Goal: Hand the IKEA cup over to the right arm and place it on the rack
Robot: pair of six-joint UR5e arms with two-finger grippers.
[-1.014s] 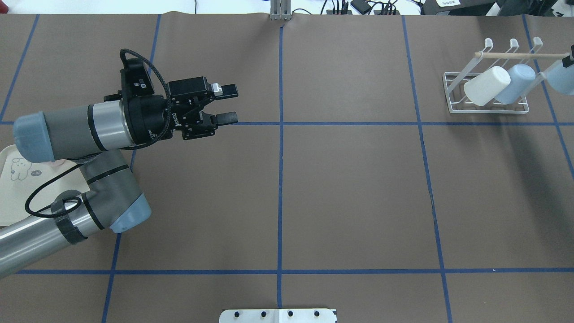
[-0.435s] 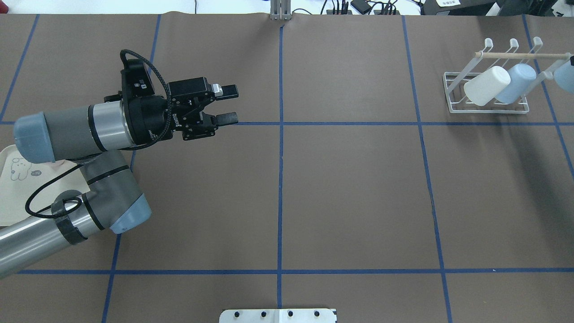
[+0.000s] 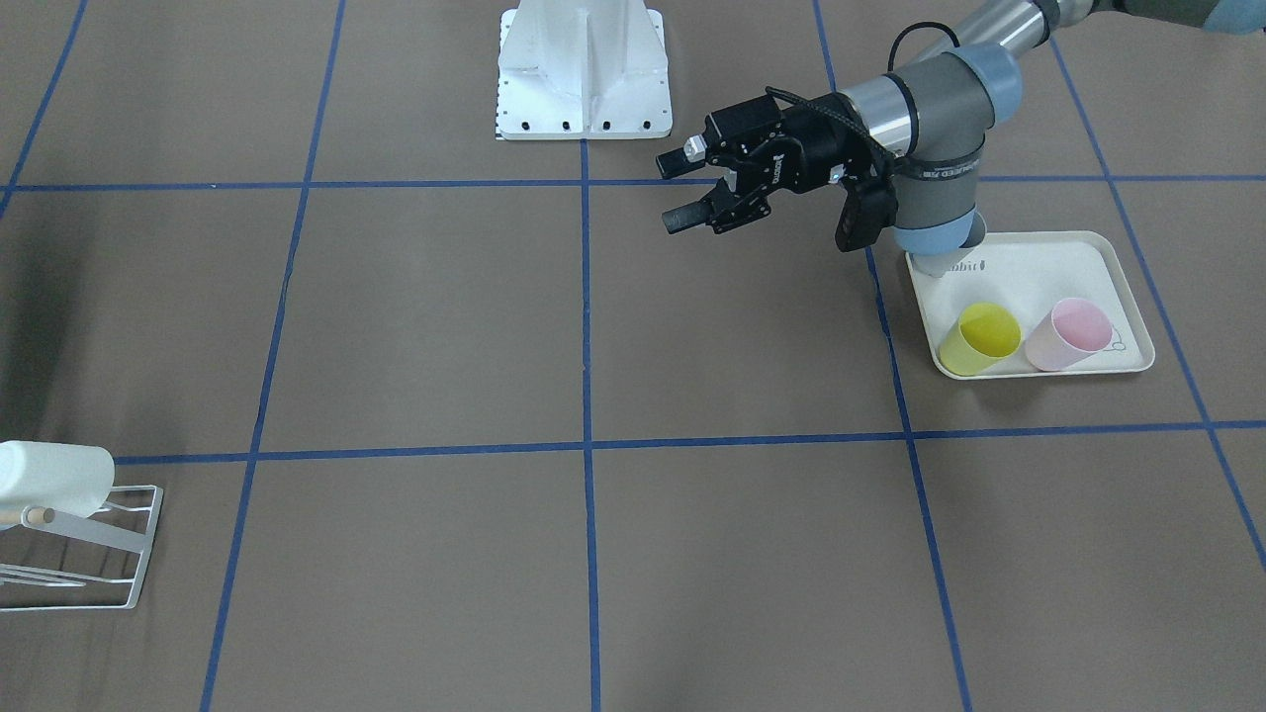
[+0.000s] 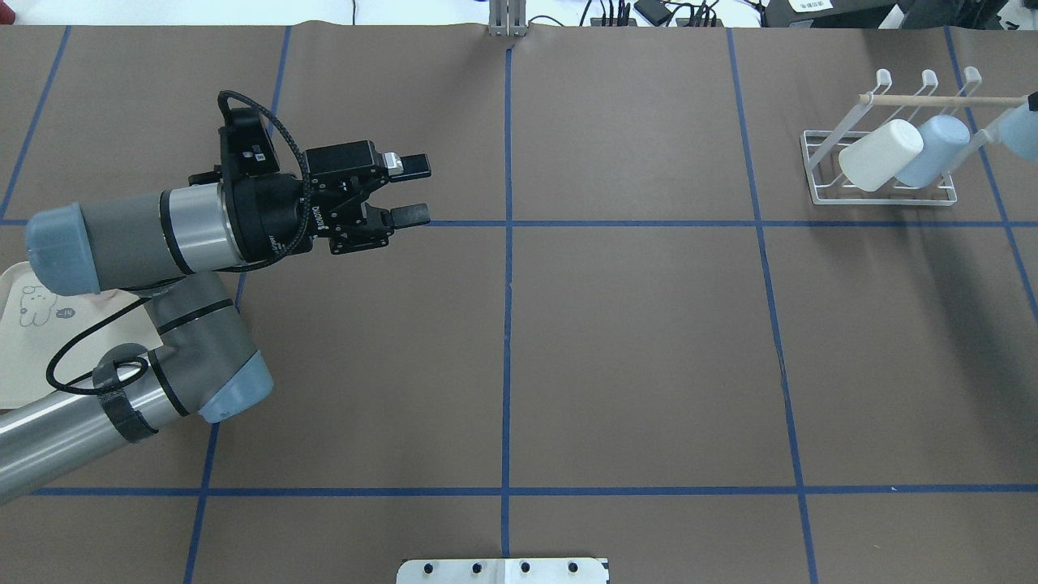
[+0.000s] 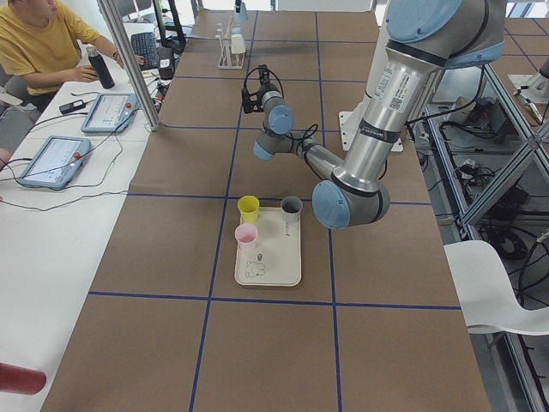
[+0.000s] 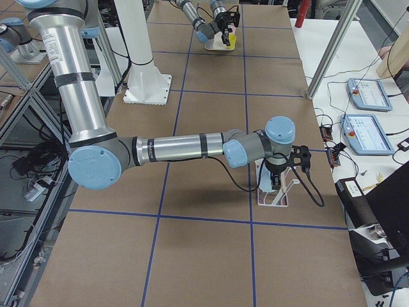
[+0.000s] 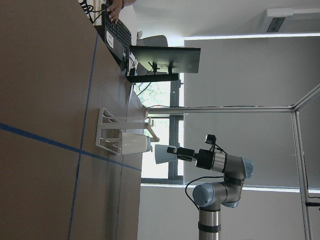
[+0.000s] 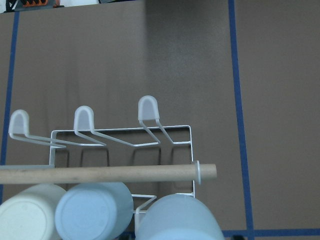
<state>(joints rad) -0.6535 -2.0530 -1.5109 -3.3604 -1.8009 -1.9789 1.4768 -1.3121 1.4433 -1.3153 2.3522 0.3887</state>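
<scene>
The IKEA cup (image 8: 177,220), light blue, hangs in the air just past the right end of the rack (image 8: 120,132), higher than the tip of its wooden dowel (image 8: 100,174). From above, the cup (image 4: 1023,130) is cut by the right edge, beside the rack (image 4: 819,174). The left wrist view shows my right gripper (image 7: 176,152) shut on the cup (image 7: 162,154), near the rack (image 7: 102,130). My left gripper (image 4: 409,191) is open and holds nothing, level above the table's left half, also seen from the front (image 3: 678,193).
A white cup (image 4: 880,156) and a light blue cup (image 4: 932,150) sit on the rack's prongs. A cream tray (image 3: 1029,257) under the left arm holds a yellow cup (image 3: 979,339) and a pink cup (image 3: 1068,333). A person sits at the far side table (image 5: 34,43).
The held light blue cup has drifted slightly right and farther out of the overhead view beside the rack. The left arm and its open gripper have not moved.
</scene>
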